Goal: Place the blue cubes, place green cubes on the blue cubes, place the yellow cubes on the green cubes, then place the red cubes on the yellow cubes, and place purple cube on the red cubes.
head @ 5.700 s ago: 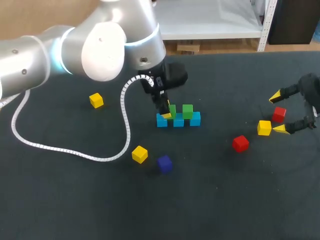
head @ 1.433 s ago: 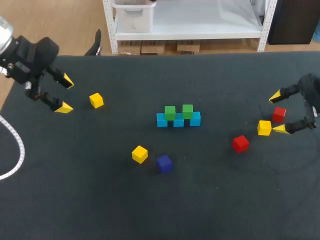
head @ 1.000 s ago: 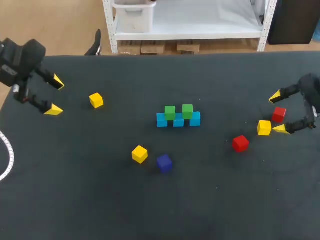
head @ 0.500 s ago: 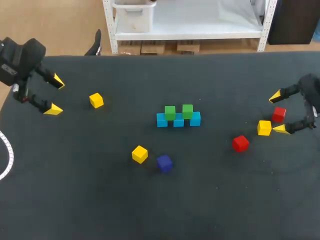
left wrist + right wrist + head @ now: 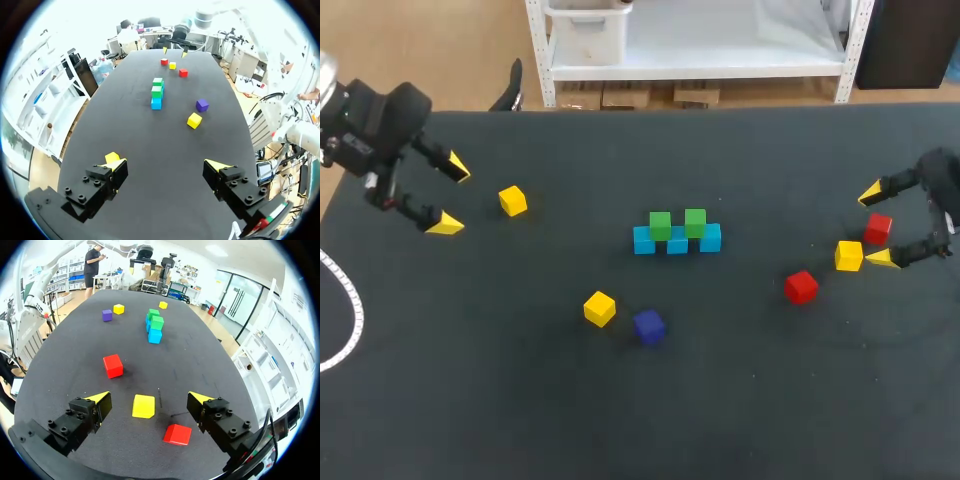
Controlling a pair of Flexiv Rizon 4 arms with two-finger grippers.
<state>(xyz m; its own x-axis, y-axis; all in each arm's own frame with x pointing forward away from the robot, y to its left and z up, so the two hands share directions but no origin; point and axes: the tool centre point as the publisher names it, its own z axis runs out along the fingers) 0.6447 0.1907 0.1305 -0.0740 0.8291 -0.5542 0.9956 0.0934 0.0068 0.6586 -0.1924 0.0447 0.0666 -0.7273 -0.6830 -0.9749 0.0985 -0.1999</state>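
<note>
On the dark bench (image 5: 520, 400), green cubes (image 5: 660, 224) top the blue row (image 5: 677, 243) at its middle. Yellows seem next: left gripper (image 5: 452, 198), fingers wide and empty, should take the yellow cube (image 5: 513, 201) just beside it; right gripper (image 5: 875, 226) likewise gapes empty.

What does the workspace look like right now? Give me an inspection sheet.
Surface: dark table, flat.
Job's things: blue cubes in a row, two green cubes on them; loose on the table are three yellow cubes, two red cubes, one purple cube.
Clutter: nothing seen.
Grippers: left gripper open, empty; right gripper open, empty.
Cables: white coiled cable on the left edge.
Surroundings: white shelf unit beyond the table.
</note>
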